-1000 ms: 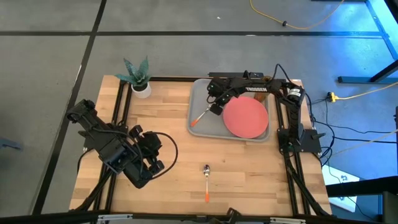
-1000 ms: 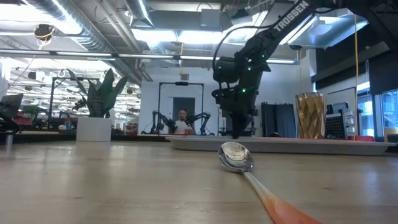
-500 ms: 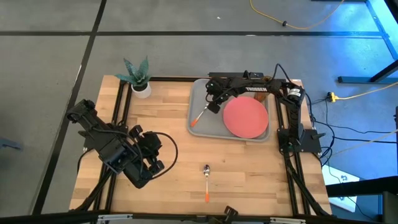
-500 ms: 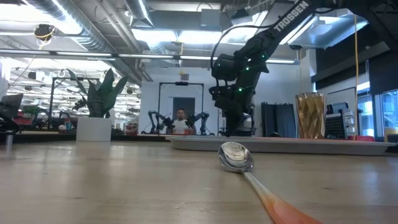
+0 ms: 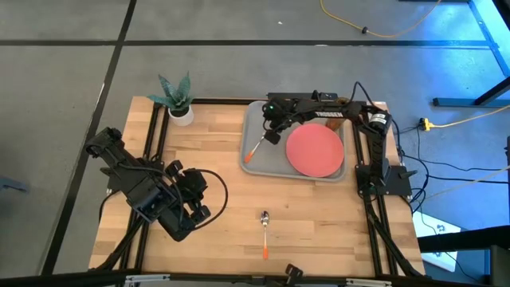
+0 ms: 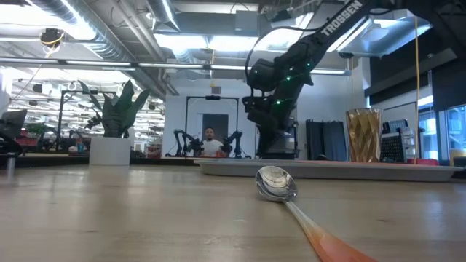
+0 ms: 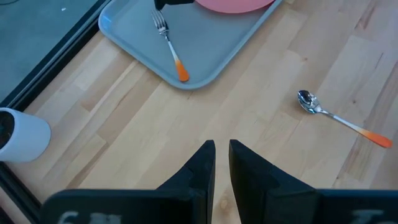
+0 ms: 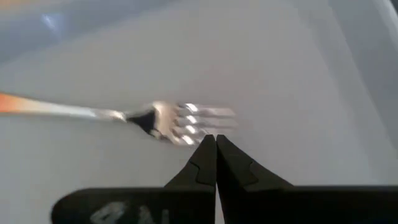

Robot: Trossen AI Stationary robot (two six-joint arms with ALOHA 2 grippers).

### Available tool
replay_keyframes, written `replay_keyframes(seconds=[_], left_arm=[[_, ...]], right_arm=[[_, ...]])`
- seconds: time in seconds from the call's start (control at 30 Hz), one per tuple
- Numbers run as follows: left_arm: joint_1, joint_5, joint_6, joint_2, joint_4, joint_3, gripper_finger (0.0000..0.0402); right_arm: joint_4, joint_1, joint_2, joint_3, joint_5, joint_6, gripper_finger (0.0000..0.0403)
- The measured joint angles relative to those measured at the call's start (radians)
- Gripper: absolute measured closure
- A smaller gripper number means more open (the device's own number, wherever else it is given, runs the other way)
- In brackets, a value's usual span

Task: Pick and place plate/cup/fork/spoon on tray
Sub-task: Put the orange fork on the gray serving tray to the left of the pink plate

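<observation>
Right gripper shut and empty above the fork on the tray.

High view: one plate and one fork on the tray, one spoon on the bare table, one potted plant at the far-left corner; left gripper waits near-left. Low view: the amber cup shows, beyond the tray's rim; the spoon lies nearest. Left wrist view: its fingers slightly parted, gripping nothing. Right wrist view: fingertips pressed together just beside the tines.
</observation>
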Motion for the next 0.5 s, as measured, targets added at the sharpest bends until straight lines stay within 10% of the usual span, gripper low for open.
replay_keyframes(seconds=[0.17, 0.5], left_arm=[[0.0, 0.0, 0.002, 0.0, 0.0, 0.0, 0.0362], [0.0, -0.003, 0.022, 0.0, 0.0, 0.0, 0.0362]], right_arm=[[-0.108, 0.004, -0.013, 0.001, 0.116, 0.049, 0.0402], [0.002, -0.009, 0.066, 0.001, 0.014, 0.051, 0.0402]])
